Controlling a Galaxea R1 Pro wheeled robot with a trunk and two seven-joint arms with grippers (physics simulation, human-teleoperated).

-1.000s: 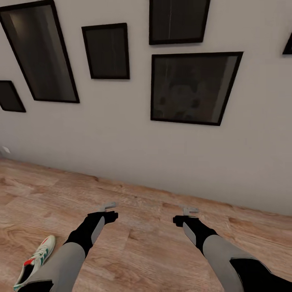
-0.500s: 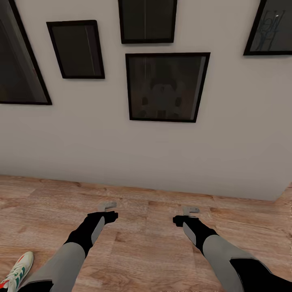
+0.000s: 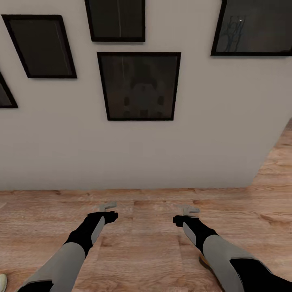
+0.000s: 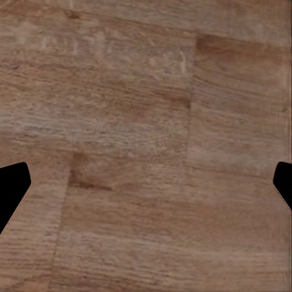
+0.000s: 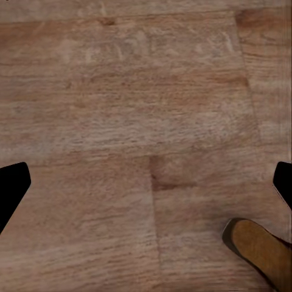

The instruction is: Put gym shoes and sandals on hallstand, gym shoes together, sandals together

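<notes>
One sandal (image 5: 258, 246) lay on the corridor floor (image 3: 146, 243), its tan footbed and dark brown rim showing in the right wrist view close below the right arm; in the head view a brown sliver of it (image 3: 205, 259) peeked out from beside the right forearm. At the lower left edge of the head view a pale scrap (image 3: 2, 280) was probably the toe of a gym shoe, too small to be sure. The other shoes and the hallstand were out of the frames.

As a judgement, the sandal would be light, with a fairly stiff sole and softer leather straps. A grip across the sole edge at mid-length, or on a wide strap, would likely hold best; a smooth footbed might let the pads slip if taken only at the tip. A gym shoe would probably be light as well, with a soft upper that gives, so the heel collar or the side wall would be the firmer place to take hold.

The left pincer (image 3: 107, 206) hung above bare planks with its jaws spread and nothing between them; its dark fingertips (image 4: 12, 185) sat at the far edges of the left wrist view. The right pincer (image 3: 190, 210) was likewise spread and empty.

No container appeared. Beyond the floor rose a plain white wall (image 3: 162, 154) hung with dark framed pictures (image 3: 138, 86).
</notes>
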